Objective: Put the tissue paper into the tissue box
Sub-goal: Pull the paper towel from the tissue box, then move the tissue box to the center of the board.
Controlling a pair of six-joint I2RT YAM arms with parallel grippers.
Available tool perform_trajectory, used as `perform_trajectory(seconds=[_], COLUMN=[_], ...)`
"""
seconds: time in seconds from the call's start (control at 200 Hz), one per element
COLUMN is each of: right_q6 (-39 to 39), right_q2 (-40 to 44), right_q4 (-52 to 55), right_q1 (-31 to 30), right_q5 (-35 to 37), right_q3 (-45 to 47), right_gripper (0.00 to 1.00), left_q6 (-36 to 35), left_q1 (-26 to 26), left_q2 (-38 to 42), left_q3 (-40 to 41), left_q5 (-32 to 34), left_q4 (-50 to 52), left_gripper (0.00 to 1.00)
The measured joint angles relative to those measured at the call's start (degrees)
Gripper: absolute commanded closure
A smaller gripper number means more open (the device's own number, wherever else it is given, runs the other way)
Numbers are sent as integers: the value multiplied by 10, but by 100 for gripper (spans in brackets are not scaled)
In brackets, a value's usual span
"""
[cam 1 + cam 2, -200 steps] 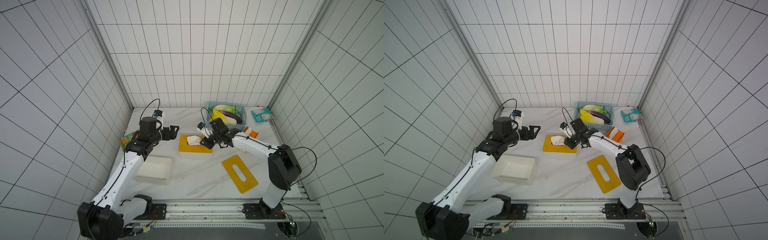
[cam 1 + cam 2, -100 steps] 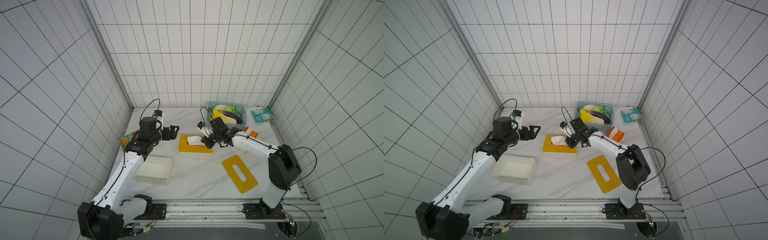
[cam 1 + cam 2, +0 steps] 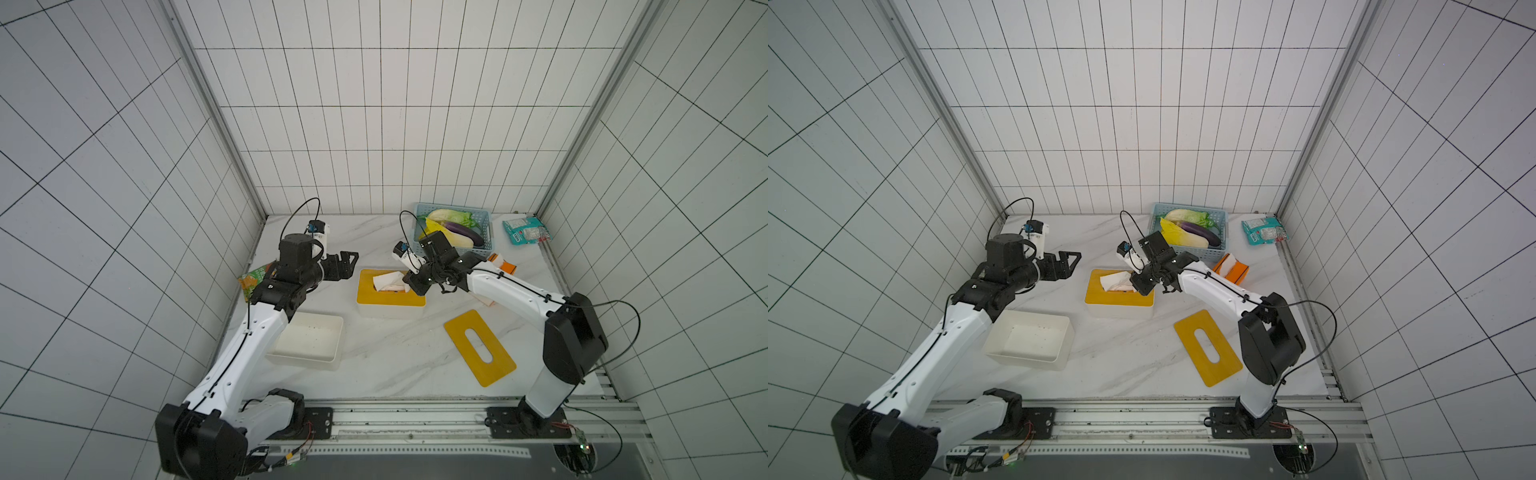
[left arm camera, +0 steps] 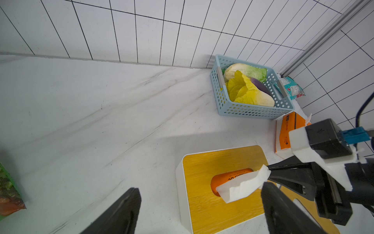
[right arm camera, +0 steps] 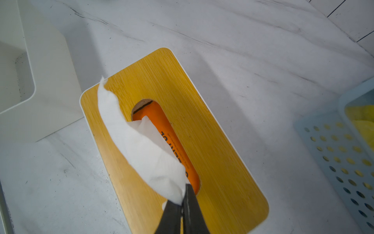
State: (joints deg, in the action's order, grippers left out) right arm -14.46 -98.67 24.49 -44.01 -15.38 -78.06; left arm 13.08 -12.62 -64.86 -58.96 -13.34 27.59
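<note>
The tissue box [image 3: 390, 305] [image 3: 1119, 307] is white with a slotted yellow wooden lid [image 4: 212, 194] [image 5: 212, 141], and it stands mid-table. An orange tissue pack [image 5: 172, 141] shows through the slot. A white sheet of tissue paper [image 5: 141, 145] [image 4: 242, 185] [image 3: 388, 280] [image 3: 1115, 280] comes up out of the slot. My right gripper [image 5: 183, 199] [image 3: 411, 282] [image 3: 1138, 284] [image 4: 269, 172] is shut on the sheet's free end, just above the lid. My left gripper [image 3: 349, 264] [image 3: 1073, 262] [image 4: 200, 189] hovers open and holds nothing, left of the box.
A lidless white box [image 3: 307, 340] stands at front left. A loose yellow slotted lid [image 3: 480, 347] lies at front right. At the back are a blue basket [image 3: 486, 232] of vegetables, a second orange tissue pack [image 3: 503, 264] and a teal packet [image 3: 525, 230]. A green snack bag [image 3: 255, 278] lies by the left wall.
The right jaws have closed onto the end of the tissue sheet, with the arm hardly shifting. The left arm has stayed still and open.
</note>
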Motion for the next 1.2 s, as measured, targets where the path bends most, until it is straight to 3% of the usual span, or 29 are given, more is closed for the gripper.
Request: perform_trajectory(seconds=[0.205,0.43,0.645,0.76,0.904,1.204], right_q6=[-18,-12,29,63,105,167], right_q2=[9,81,206,243,271,242], right_q4=[7,9,-28,-50,-87,-189], right_q1=[-1,-3,-3,-3,-3,-3], right_q5=[20,26,0,-3,-2,3], right_q3=[-12,-4,96,176,278,375], right_gripper=[54,32,19,4,2,2], left_q6=[0,2,43,108,200,297], left_q1=[0,0,6,37,73,56], left_q2=[-2,-2,-4,-9,-44,-133], left_q3=[0,0,10,40,91,122], left_q5=[0,0,1,-28,-103,-181], left_q4=[0,0,-9,-33,-75,-141], left_gripper=[9,5,2,2,2,2])
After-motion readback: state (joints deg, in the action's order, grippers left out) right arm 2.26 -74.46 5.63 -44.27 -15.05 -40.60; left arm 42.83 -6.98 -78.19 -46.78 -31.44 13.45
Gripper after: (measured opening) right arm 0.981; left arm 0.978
